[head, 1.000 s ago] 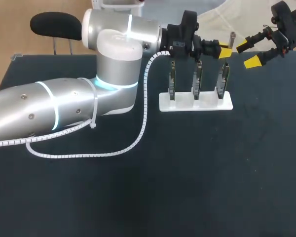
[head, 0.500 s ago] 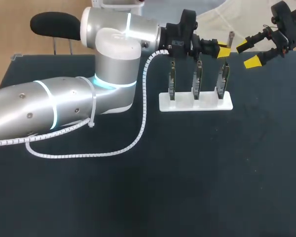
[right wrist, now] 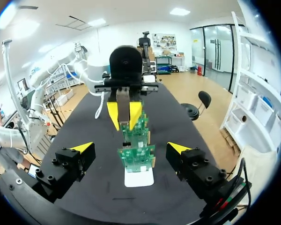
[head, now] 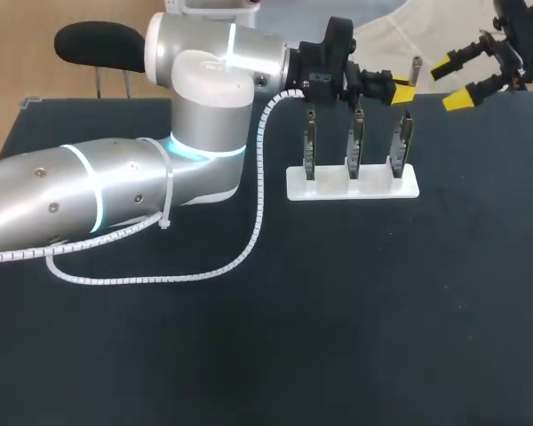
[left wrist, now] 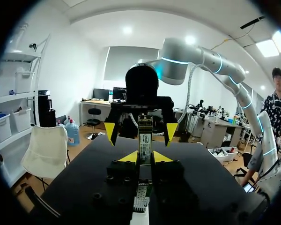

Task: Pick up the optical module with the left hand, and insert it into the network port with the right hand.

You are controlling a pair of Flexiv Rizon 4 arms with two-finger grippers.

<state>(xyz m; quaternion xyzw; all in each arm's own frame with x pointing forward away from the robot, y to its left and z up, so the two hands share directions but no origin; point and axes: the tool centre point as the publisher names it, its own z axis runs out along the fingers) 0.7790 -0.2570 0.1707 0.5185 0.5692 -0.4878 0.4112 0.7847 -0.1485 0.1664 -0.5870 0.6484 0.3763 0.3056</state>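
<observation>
Matte black tabletop w/ a flat white plastic stand toward its far edge, 3 thin green circuit boards upright in a row on it; a white spiral-wrapped cable loops from the arm over the top. Smooth silver left arm comes in from the left, bent at the elbow, w/ the left gripper just behind & above the boards. Its fingers are narrow, clamped on the slim grey metal optical module, which sticks out past the yellow tips. The right gripper hangs at the far right corner, apart from the stand, facing the left one, fingers spread wide.

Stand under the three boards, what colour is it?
The stand is white, clearest in the head view.
</observation>
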